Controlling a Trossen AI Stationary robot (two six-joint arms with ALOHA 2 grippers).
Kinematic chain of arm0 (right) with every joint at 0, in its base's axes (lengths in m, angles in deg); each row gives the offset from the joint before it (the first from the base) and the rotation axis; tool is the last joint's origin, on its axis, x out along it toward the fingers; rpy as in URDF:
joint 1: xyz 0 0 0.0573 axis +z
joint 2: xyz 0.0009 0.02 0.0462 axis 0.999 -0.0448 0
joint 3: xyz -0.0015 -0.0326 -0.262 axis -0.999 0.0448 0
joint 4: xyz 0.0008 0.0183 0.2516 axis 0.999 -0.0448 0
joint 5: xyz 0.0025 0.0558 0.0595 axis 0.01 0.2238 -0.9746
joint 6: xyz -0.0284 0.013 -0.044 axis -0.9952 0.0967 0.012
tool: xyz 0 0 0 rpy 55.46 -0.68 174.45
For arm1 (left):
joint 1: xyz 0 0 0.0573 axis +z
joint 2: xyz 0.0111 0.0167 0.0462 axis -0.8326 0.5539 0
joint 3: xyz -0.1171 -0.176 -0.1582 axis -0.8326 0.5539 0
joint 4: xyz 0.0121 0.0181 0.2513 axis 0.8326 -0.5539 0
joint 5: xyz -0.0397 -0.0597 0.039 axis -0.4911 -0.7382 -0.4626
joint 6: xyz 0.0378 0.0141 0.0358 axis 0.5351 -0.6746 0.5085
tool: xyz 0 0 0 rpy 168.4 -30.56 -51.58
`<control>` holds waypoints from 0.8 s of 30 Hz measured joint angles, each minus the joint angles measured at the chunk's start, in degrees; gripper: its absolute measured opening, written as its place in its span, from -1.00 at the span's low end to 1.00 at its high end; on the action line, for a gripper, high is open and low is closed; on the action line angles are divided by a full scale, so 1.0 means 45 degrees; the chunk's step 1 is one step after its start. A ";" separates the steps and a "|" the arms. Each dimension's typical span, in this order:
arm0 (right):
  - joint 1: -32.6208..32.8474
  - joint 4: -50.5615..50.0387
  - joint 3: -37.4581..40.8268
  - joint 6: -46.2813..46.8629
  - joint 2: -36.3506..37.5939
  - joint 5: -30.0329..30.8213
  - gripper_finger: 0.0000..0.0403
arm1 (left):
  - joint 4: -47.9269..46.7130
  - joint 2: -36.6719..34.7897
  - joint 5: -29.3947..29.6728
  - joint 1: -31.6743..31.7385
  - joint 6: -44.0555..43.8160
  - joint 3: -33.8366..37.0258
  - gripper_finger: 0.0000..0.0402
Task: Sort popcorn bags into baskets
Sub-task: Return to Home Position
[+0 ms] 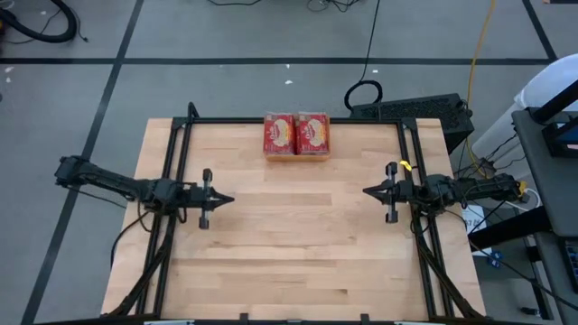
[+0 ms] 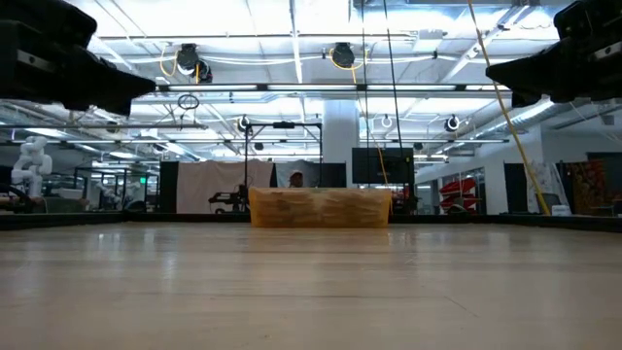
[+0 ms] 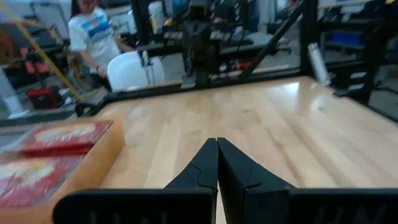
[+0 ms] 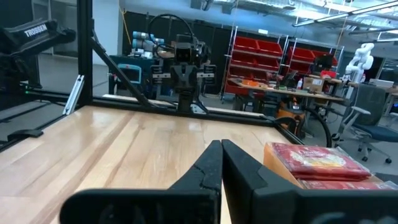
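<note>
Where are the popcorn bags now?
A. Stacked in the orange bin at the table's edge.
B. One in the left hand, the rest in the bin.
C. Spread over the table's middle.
A: the popcorn bags fill the orange bin, and the left hand and right hand are shut on nothing.

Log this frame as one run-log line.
popcorn packs: in orange bin, table far edge | left gripper: jaws shut, empty, left side | right gripper: jaws shut, empty, right side
</note>
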 joint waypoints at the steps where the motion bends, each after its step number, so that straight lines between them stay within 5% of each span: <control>1: 0.0000 0.0009 0.0000 0.0001 0.0004 0.0000 -1.00 | -0.0133 -0.0314 -0.0158 -0.0001 0.0042 0.0000 -0.99; 15: 0.0000 0.0083 0.0000 0.0000 0.0000 -0.0010 -1.00 | -0.4163 -0.4609 -0.1121 0.0004 -0.0071 -0.0005 -0.99; 24: -0.0002 0.0088 0.0000 0.0000 0.0000 -0.0015 -1.00 | -0.4470 -0.5397 -0.1961 0.0869 0.0405 -0.0029 -0.99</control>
